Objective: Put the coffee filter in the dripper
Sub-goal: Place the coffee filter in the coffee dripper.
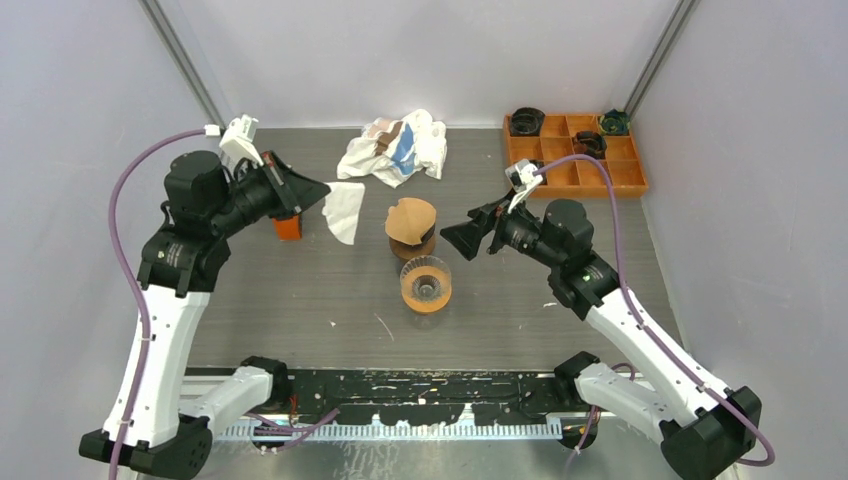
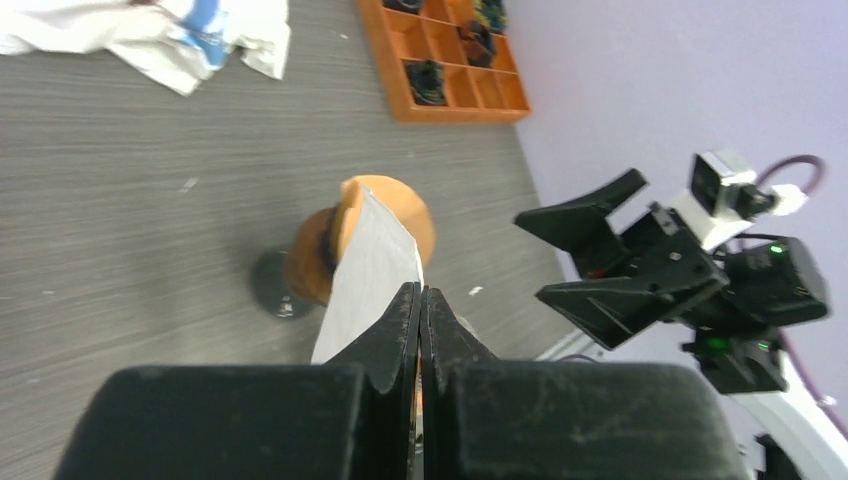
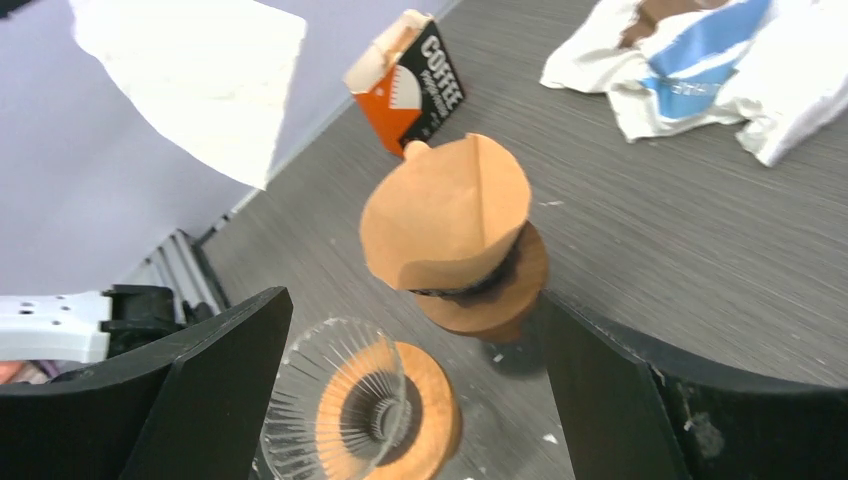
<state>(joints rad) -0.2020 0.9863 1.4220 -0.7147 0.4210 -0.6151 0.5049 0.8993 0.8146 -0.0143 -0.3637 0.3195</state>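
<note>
Above the left of the surface, my left gripper is pinched flat on one edge of the white filter. The paper hangs in the air just beside the box, well apart from the glass dripper standing near the middle. My right gripper is moving with its jaws wide apart and empty, just beside a brown filter seated on a dark-collared stand.

The white filter looks paper-thin, nearly weightless and limp, so it is likely to flutter, crease or tear if squeezed hard or dragged. I judge a light pinch at the edge, as now, the right hold, leaving the cone free to open as it goes into the ribbed glass. The dripper itself seems light and could tip or slide if nudged.
</note>
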